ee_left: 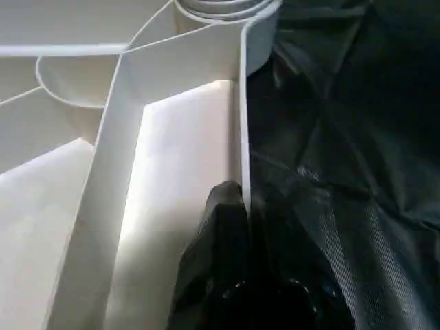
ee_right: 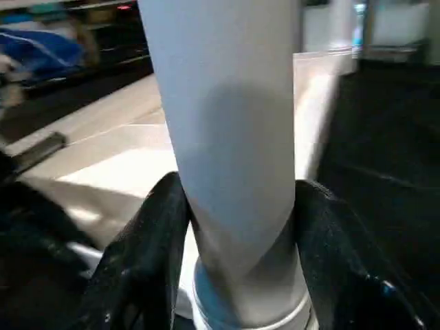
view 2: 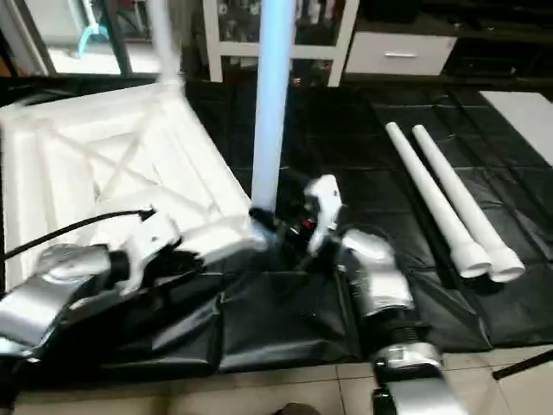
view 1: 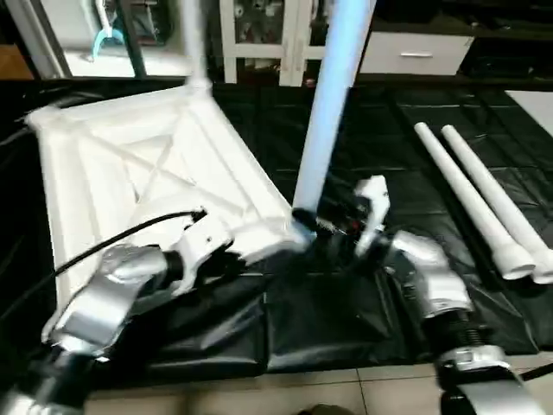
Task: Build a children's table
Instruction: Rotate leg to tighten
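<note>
At corner socket, right fingers (ee_right: 172,261) gripping leg (ee_right: 227,137)

No text, label, brand or number can be read anywhere.

We can't see the top of the upright white tapered tube leg (view 1: 333,95), the frame edge chops it off. Same with the second standing white leg (view 1: 192,39) at the far corner. The white ribbed square tabletop (view 2: 78,164) runs off the side too.
</note>
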Motion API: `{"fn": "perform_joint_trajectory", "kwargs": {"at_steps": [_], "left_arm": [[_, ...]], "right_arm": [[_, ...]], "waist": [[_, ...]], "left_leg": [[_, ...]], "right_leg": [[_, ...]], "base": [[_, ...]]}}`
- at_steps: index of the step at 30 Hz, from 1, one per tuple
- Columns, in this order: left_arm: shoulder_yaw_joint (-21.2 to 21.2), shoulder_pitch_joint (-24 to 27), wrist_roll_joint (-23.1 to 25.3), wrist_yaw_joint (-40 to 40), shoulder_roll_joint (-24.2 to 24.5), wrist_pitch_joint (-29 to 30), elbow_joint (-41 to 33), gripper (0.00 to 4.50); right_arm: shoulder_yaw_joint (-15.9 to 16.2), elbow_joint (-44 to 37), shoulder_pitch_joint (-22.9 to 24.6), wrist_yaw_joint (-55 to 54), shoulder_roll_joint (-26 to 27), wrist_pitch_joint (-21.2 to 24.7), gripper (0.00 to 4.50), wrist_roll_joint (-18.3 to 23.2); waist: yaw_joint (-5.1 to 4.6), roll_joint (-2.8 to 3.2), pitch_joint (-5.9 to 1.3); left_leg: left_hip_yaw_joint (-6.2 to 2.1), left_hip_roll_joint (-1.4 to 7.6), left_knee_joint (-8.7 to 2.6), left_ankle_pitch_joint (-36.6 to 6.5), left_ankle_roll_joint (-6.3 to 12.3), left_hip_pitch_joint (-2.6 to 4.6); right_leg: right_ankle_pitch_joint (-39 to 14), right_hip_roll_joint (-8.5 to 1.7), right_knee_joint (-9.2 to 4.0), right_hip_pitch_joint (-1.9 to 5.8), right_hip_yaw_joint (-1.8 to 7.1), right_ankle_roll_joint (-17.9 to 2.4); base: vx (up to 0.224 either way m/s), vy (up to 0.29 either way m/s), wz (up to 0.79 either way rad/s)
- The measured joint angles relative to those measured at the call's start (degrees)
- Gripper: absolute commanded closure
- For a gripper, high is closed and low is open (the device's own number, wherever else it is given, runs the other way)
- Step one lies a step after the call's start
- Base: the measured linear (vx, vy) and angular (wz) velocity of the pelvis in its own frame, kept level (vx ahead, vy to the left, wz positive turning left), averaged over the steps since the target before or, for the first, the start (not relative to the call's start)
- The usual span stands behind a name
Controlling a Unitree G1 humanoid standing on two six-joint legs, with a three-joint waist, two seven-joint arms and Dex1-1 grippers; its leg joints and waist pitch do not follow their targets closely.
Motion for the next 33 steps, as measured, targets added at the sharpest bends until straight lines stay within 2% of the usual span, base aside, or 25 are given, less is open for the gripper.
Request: {"fn": "perform_joint_trajectory", "kwargs": {"at_steps": [1,4,6,10,12,13,14,17,19,21,24,30,31,33], "left_arm": [[-0.13,-0.56,0.30,1.16,-1.31,0.81,0.59,4.50],[-0.80,-5.69,3.42,9.41,-10.18,6.52,5.66,4.50],[-1.68,-7.20,4.16,12.92,-13.45,8.49,7.04,4.50],[-1.98,-9.49,4.49,16.44,-17.57,9.87,10.26,4.50],[-2.00,-9.72,4.50,16.50,-17.94,9.73,10.70,4.50],[-2.13,-9.42,4.50,15.85,-17.54,9.21,10.37,4.50],[-2.34,-8.71,4.45,14.82,-16.59,8.98,9.18,4.50],[-2.67,-5.89,3.50,9.53,-10.95,5.94,5.26,4.50],[-2.64,-4.59,3.26,7.06,-8.42,3.58,3.74,4.50],[-2.47,-2.77,2.80,4.50,-4.87,0.33,2.11,4.50],[-2.00,-0.02,1.73,0.09,-0.49,-3.98,0.47,4.50],[-0.72,2.38,-0.13,-3.78,2.85,-5.63,-1.25,4.50],[-0.64,2.48,-0.18,-4.05,2.99,-5.77,-1.31,4.50],[-0.46,2.62,-0.41,-4.42,3.22,-5.99,-1.35,4.50]], "right_arm": [[-0.12,0.48,-0.22,-2.78,0.86,-0.56,2.55,-0.49],[-2.29,3.53,-2.85,-21.68,5.95,-1.32,2.57,-3.21],[-3.11,4.35,-3.56,-28.88,7.68,-1.73,2.57,-4.17],[-3.73,5.86,-3.75,-35.77,9.93,-4.78,2.57,-6.07],[-4.22,6.24,-3.56,-34.78,9.89,-5.69,2.57,-6.05],[-4.34,6.21,-3.13,-32.35,9.30,-6.37,2.57,-5.57],[-4.35,6.02,-2.83,-29.15,8.59,-6.97,2.01,-4.64],[-3.61,5.62,-1.45,-16.03,5.24,-7.43,1.81,-2.41],[-3.21,5.45,-0.93,-10.72,3.76,-6.93,1.59,-1.34],[-1.44,4.93,-0.66,-3.96,0.48,-7.09,1.45,-1.30],[1.33,4.66,-0.25,5.77,-3.90,-7.25,1.23,-1.57],[1.99,3.40,-0.28,16.11,-6.41,-5.08,1.23,0.01],[1.90,3.41,-0.33,16.77,-6.48,-4.37,1.47,0.43],[1.72,3.51,-0.41,17.11,-6.48,-3.92,1.56,0.67]], "waist": [[0.01,-0.02,-0.01],[0.33,0.08,-0.16],[0.49,0.02,-0.29],[0.86,0.09,-0.49],[0.88,0.19,-0.50],[0.84,0.23,-0.50],[0.67,0.27,-0.52],[0.29,0.30,-0.45],[0.26,0.30,-0.42],[0.25,0.38,-0.38],[0.45,0.50,-0.24],[0.46,0.38,-0.06],[0.46,0.38,-0.06],[0.47,0.37,-0.06]], "left_leg": [[0.00,-0.01,0.00,0.00,-0.02,0.11],[0.01,-0.09,0.01,0.02,-0.10,0.43],[-0.02,-0.09,0.00,0.02,-0.10,0.52],[-0.08,-0.16,0.00,0.01,-0.10,0.50],[-0.09,-0.18,0.00,0.01,-0.09,0.50],[-0.09,-0.17,-0.03,0.00,-0.07,0.46],[-0.10,-0.16,-0.03,-0.01,-0.06,0.42],[-0.11,-0.14,-0.08,-0.07,0.06,0.22],[-0.13,-0.11,-0.06,-0.05,0.08,-0.18],[-0.12,-0.11,-0.03,0.10,0.31,-0.50],[-0.12,-0.07,-0.05,0.13,0.38,-0.54],[-0.04,-0.06,-0.05,0.09,0.43,-0.56],[-0.03,-0.06,-0.05,0.08,0.45,-0.55],[-0.02,-0.06,-0.05,0.08,0.46,-0.55]], "right_leg": [[0.00,0.00,0.03,0.07,0.02,0.00],[0.05,-0.04,0.15,0.27,0.11,-0.06],[0.02,-0.04,0.15,0.37,0.09,-0.01],[-0.01,-0.15,-0.03,0.59,0.04,0.07],[0.01,-0.18,-0.23,0.72,0.03,0.14],[0.04,-0.19,-0.39,0.76,0.04,0.17],[0.04,-0.19,-0.44,0.77,0.03,0.18],[-0.01,-0.14,-0.53,0.65,0.01,0.25],[0.01,-0.10,-0.51,0.30,-0.06,0.23],[0.02,-0.09,-0.46,0.01,-0.07,0.20],[0.00,-0.07,-0.46,-0.07,-0.12,0.18],[-0.01,-0.09,-0.50,-0.11,-0.06,0.16],[-0.02,-0.09,-0.51,-0.11,-0.06,0.15],[-0.02,-0.09,-0.51,-0.11,-0.06,0.15]], "base": [[0.000,0.000,0.00],[0.000,0.000,0.00],[0.000,0.000,0.00],[0.000,0.000,0.00],[0.000,0.000,0.00],[0.000,0.000,0.00],[0.000,0.000,0.00],[0.000,0.000,0.00],[0.000,0.000,0.00],[0.000,0.000,0.00],[0.000,0.000,0.00],[0.000,0.000,0.00],[0.000,0.000,0.00],[0.000,0.000,0.00]]}}
